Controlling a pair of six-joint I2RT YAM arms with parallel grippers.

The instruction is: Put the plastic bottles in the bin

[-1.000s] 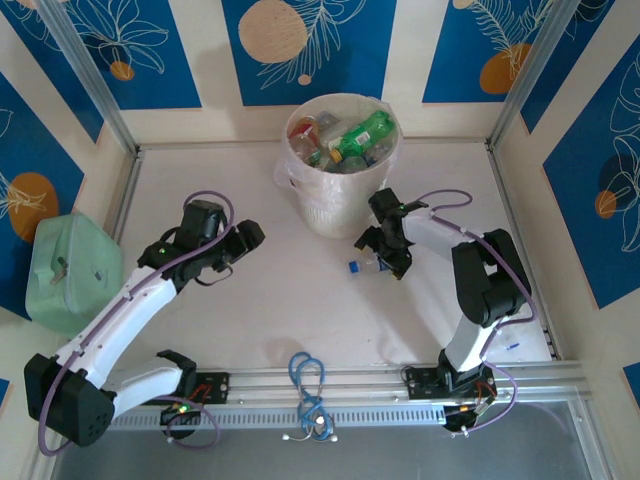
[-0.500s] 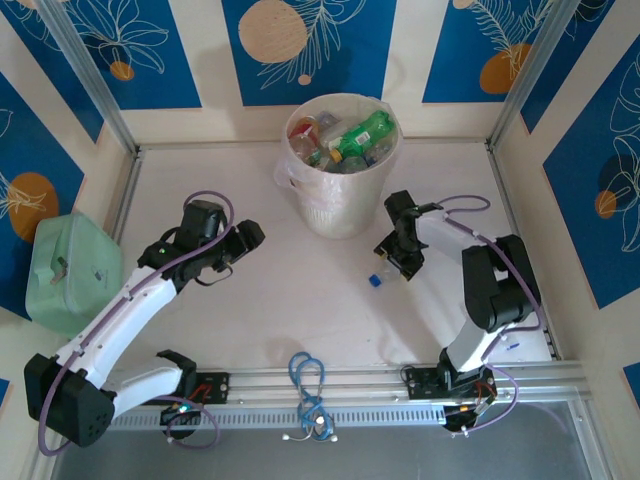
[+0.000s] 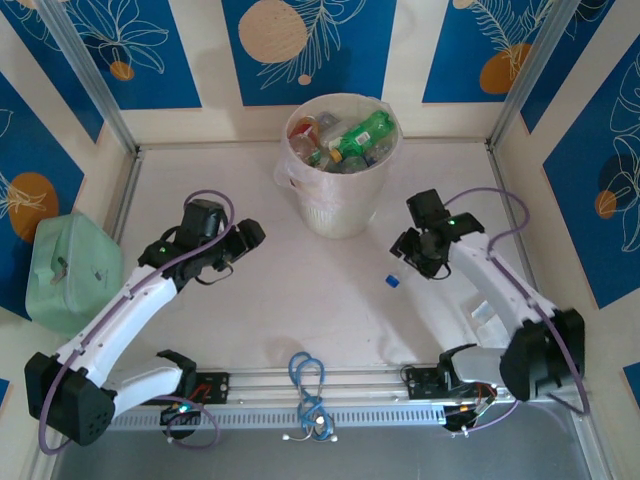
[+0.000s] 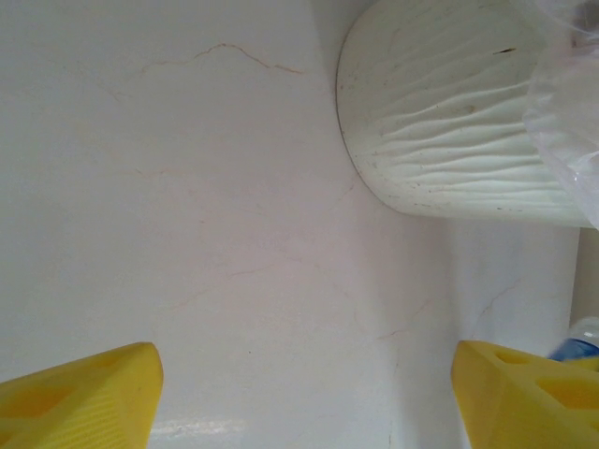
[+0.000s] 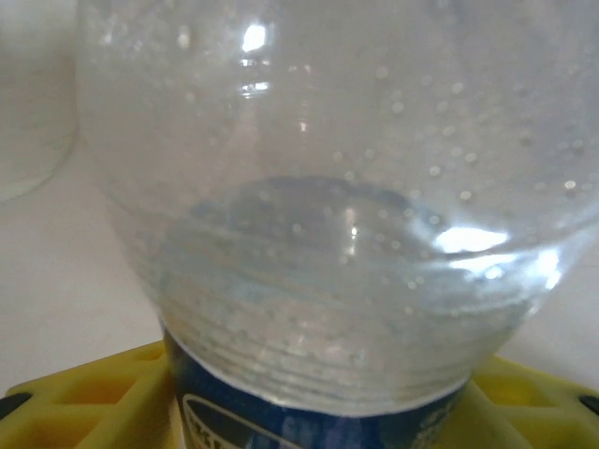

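Blue leaf-print panels are set round a pale table (image 3: 300, 300), and at its far middle the bin (image 3: 335, 210) is found, heaped to the rim with bottles (image 3: 350, 140). To the right of the bin and nearer, a clear bottle (image 5: 328, 281) with a blue label is clamped between the yellow fingers of the right gripper (image 3: 420, 252), its blue cap pointed near and left; it is clear of the table. The left gripper (image 3: 243, 240) is held left of the bin with its jaws apart and nothing between them. The grip is taken on a round, slick body beaded with droplets, so a slip or a twist in the fingers is to be feared if the arm is swung fast. Because the bin is so full, a bottle released at the rim could be bounced off the heap and rolled back onto the table, or others could be knocked out. The liner (image 3: 288, 172), bulged out at the left of the rim, could be snagged by a low approach, and the bin could then be pushed or tipped.
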